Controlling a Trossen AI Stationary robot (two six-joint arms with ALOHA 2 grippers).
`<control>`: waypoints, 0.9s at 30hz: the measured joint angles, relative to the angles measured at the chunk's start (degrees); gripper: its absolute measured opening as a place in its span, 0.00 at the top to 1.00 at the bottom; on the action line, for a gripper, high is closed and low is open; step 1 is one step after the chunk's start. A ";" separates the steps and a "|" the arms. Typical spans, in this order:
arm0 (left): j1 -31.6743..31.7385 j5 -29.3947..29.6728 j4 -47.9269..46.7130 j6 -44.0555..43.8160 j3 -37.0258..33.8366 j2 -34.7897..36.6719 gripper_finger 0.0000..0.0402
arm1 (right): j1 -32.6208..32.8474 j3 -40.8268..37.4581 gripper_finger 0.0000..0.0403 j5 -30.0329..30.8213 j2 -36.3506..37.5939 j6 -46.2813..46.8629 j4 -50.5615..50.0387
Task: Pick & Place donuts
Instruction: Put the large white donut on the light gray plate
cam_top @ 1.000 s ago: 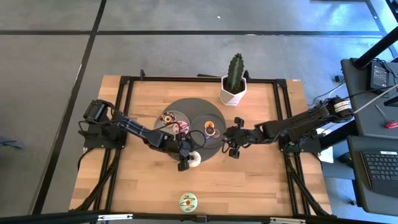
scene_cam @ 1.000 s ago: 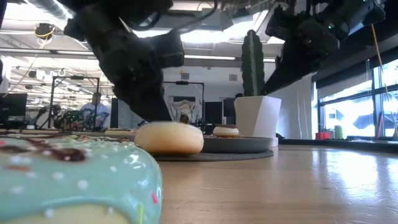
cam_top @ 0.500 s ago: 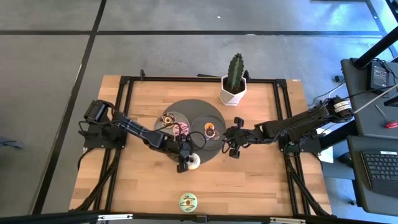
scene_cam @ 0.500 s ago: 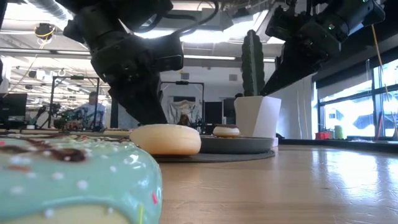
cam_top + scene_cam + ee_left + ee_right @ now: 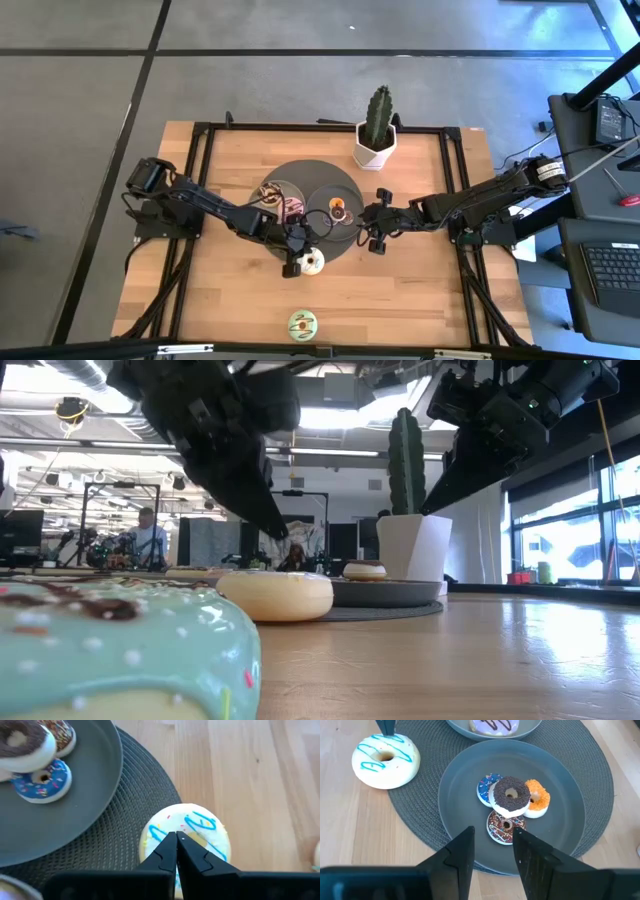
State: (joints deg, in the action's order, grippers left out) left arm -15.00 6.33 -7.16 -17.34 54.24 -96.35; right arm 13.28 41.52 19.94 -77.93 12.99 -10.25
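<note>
Desk (image 5: 400,290): pale wood planks, smooth, light sheen in low view. Round mat (image 5: 600,775): dark woven weave, ribbed, matt. Grey plate (image 5: 465,795): smooth, matt. White donut (image 5: 187,832): glossy icing with blue squiggles. Chocolate donut (image 5: 511,795): rough sprinkled top. Green donut (image 5: 110,650): shiny icing, dotted. Left pincer (image 5: 176,851): black plastic, smooth, dull. Cactus pot (image 5: 374,151): white, faceted, smooth. Floor (image 5: 300,90): grey, matt, speckled.

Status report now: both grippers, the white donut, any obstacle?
Left gripper shut, empty, above white donut. Donut on mat edge. Right gripper open over plate. No obstacle.
</note>
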 joint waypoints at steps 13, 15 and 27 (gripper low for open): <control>0.00 2.91 -1.65 -2.29 0.02 2.70 0.95 | 0.00 0.00 0.67 0.00 -0.01 0.01 0.04; 0.00 2.81 -1.66 -2.01 0.02 2.70 0.93 | 0.01 0.00 0.67 0.00 -0.02 0.02 0.05; -0.76 3.14 -1.66 -2.45 0.02 2.70 0.53 | 0.01 0.00 0.67 0.00 -0.02 0.21 0.10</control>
State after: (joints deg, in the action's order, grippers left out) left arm -15.77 9.47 -8.82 -19.79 54.26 -93.65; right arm 13.29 41.52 19.94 -77.95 13.20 -10.15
